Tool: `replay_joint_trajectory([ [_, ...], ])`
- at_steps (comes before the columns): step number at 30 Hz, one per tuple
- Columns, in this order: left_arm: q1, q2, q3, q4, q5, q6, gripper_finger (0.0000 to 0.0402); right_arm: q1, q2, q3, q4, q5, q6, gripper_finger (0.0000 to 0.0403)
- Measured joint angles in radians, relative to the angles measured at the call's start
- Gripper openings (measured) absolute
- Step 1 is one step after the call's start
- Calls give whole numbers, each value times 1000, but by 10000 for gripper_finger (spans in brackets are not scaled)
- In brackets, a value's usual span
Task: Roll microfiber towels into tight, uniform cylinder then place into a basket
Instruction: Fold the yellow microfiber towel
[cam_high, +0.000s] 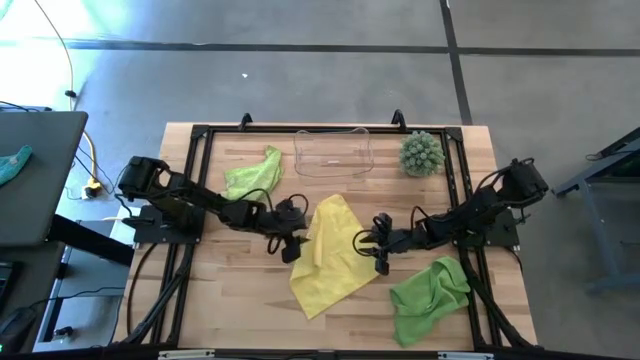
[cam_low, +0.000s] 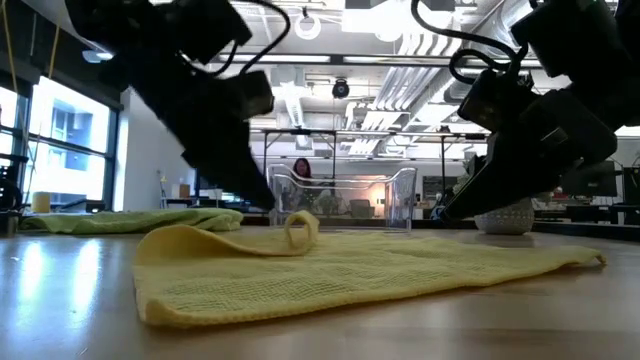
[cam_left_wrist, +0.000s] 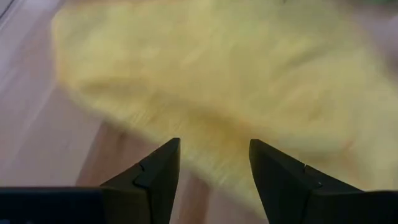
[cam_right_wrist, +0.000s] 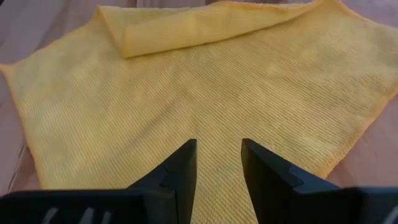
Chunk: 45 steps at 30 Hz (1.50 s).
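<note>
The yellow microfiber towel (cam_high: 330, 258) lies spread on the wooden table (cam_high: 230, 300), with its left edge folded over onto itself (cam_right_wrist: 205, 28). My left gripper (cam_high: 292, 245) stands open, slanting down over that left edge (cam_left_wrist: 214, 146). My right gripper (cam_high: 375, 250) is open over the towel's right part (cam_right_wrist: 219, 146), fingers just above the cloth. One lime green towel (cam_high: 252, 177) lies crumpled at the far left and another (cam_high: 430, 297) at the near right. The clear basket (cam_high: 333, 153) stands at the far edge.
A spiky green ball plant (cam_high: 421, 153) sits right of the basket. Black frame rails (cam_high: 195, 180) run along the table's left and right sides beside the arm bases. Bare wood shows at the near left. A person (cam_low: 301, 170) shows far behind the table.
</note>
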Motion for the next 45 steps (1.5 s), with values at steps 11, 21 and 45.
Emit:
replay_joint_trajectory([
  [11,-58,0,0,33,61,167,181,0,8,0,3,0,22,119],
  [21,-102,24,1,235,54,379,181,3,144,6,59,15,91,119],
  [45,-97,109,5,1,-108,384,181,3,170,2,96,19,83,119],
])
